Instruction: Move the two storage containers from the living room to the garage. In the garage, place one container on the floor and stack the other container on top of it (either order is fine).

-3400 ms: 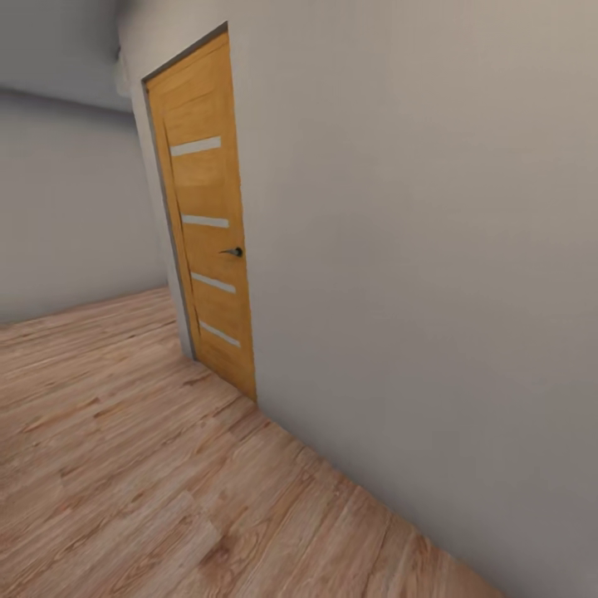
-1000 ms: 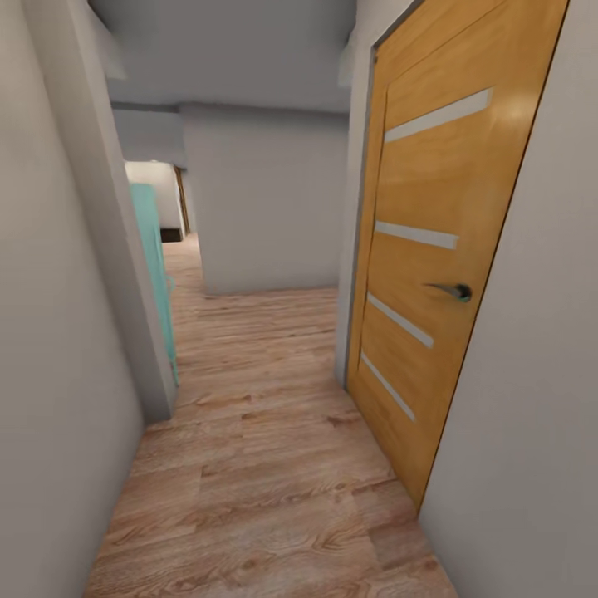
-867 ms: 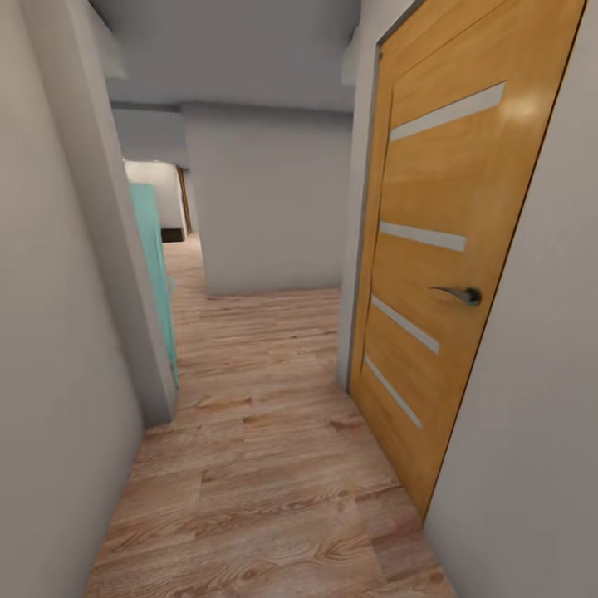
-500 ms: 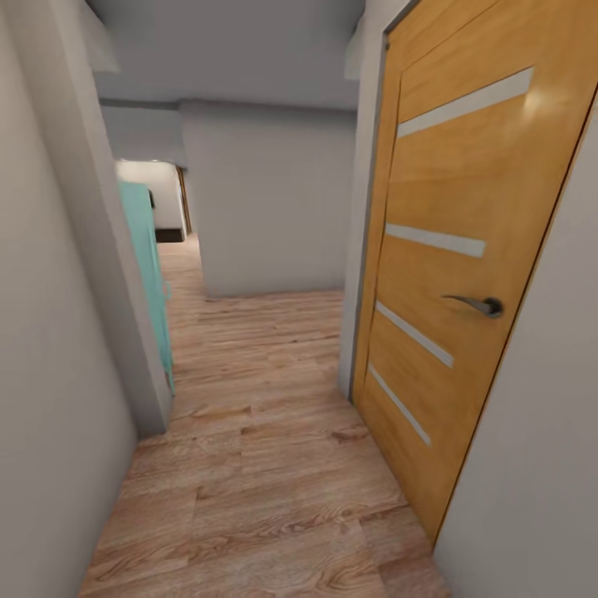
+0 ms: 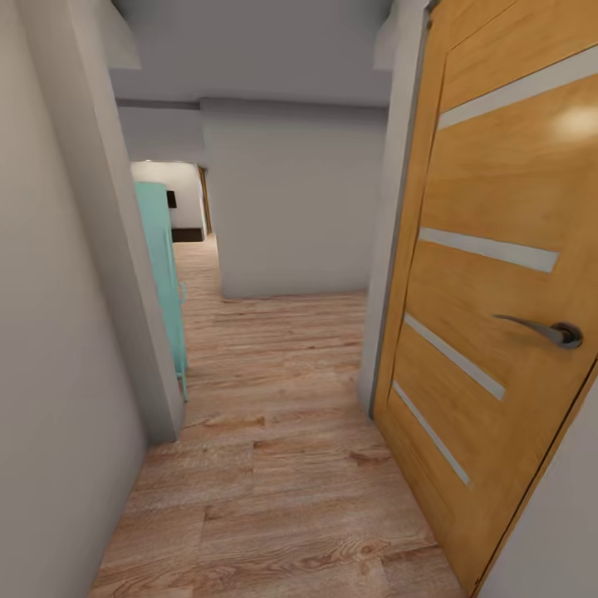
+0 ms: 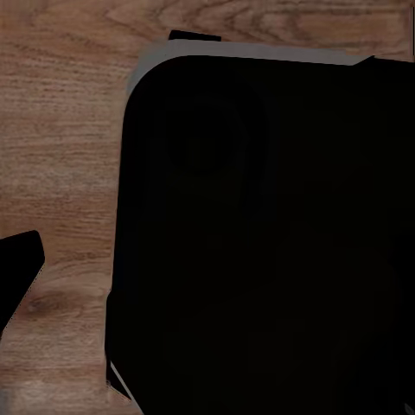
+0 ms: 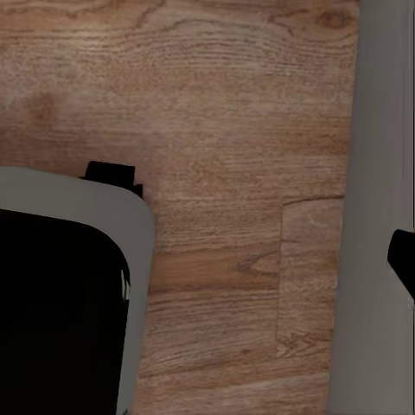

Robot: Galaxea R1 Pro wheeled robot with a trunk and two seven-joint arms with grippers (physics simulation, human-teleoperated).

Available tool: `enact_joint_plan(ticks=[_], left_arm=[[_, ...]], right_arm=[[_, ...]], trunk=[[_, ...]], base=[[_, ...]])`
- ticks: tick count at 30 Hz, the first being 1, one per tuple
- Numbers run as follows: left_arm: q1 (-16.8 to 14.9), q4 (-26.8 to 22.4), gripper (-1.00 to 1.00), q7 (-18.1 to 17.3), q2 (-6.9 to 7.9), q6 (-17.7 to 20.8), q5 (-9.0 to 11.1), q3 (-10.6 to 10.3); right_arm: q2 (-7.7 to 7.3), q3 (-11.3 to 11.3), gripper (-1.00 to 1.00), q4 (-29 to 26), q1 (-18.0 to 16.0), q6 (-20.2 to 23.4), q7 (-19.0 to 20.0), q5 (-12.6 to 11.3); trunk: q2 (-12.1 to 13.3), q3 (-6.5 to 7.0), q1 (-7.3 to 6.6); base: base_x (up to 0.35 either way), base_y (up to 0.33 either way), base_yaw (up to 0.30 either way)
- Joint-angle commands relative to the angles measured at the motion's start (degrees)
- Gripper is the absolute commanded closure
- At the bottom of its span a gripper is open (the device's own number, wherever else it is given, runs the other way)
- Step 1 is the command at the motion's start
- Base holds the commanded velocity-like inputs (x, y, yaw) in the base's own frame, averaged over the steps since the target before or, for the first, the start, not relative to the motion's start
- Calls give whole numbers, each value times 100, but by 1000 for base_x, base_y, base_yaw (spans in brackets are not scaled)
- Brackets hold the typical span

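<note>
A narrow hallway with a wood-plank floor [image 5: 274, 465] runs ahead between a pale wall [image 5: 50, 332] at the left and an orange-wood door [image 5: 498, 316] with pale horizontal strips and a metal handle [image 5: 544, 330] at the right; no bin can be made out here. A teal cabinet [image 5: 162, 274] stands past the left wall's corner, and a grey wall [image 5: 291, 199] closes the hall ahead. Both wrist views look down at plank floor and the robot's dark base [image 6: 268, 233], with a grey wall strip [image 7: 380, 207] beside the right one, and I cannot tell how either arm's jaws stand.
</note>
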Motion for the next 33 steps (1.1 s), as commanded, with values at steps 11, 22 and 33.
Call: enact_joint_plan(ticks=[11, 22, 33], left_arm=[[-2, 0, -100, 7, -3, -14, 42, 3], [-2, 0, -100, 7, -3, -14, 45, 3], [-2, 0, -100, 7, -2, -14, 46, 3]], right_arm=[[-1, 49, -100, -23, -2, 21, -36, -45], [-7, 49, -100, -23, -2, 3, -37, -45], [-7, 49, -100, -23, -2, 12, -37, -45]], trunk=[[-3, -6, 3], [-3, -6, 3], [-3, -6, 3]], base=[[322, 0, 12], [322, 0, 124], [322, 0, 3]])
